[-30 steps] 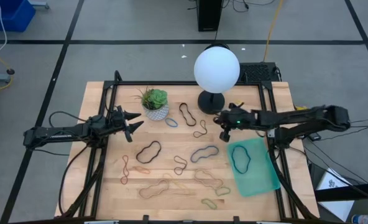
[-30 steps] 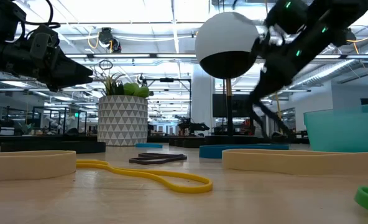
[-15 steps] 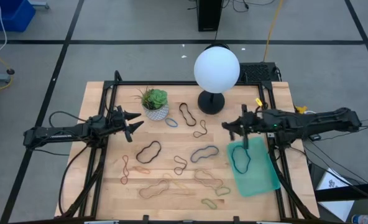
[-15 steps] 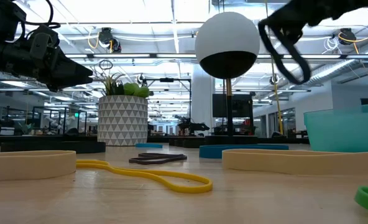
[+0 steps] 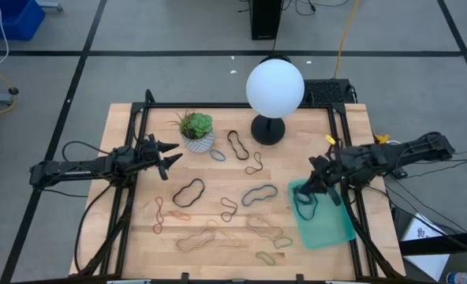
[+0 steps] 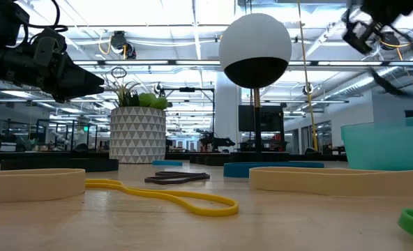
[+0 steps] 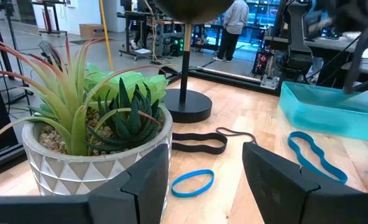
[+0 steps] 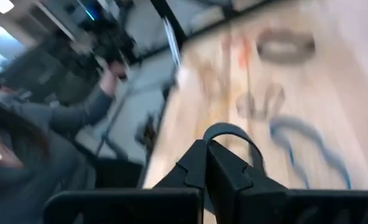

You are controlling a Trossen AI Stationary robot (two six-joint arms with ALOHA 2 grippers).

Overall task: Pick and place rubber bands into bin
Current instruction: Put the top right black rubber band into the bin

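Several rubber bands lie flat on the wooden table, among them a black one (image 5: 237,143), a small blue one (image 5: 217,155) and a black one (image 5: 188,192). The teal bin (image 5: 332,225) rests on the table's right side with a dark band (image 5: 304,202) inside it. My right gripper (image 5: 320,178) hovers above the bin's far left corner, shut on a black rubber band (image 8: 232,132). My left gripper (image 5: 173,158) waits open at the table's left, beside the plant pot. My right gripper pinches the black rubber band between its two shut fingertips (image 8: 199,163), and a short loop (image 8: 246,140) of it sticks out past them. The fingers slant slightly down toward the table's left. The band is lifted clear of the table; which part of it is pinched cannot be told.
A white patterned plant pot (image 5: 197,140) stands at the far left of the table. A lamp with a white globe (image 5: 274,87) and black base (image 5: 267,130) stands at the far middle. Black frame rails (image 5: 346,150) edge the table. A person shows in the right wrist view (image 8: 22,155).
My right gripper has risen and swung from beside the lamp base toward the table's right and near edges, coming over the bin. It has turned as it went and stays shut on the black band, which is carried clear of the table.
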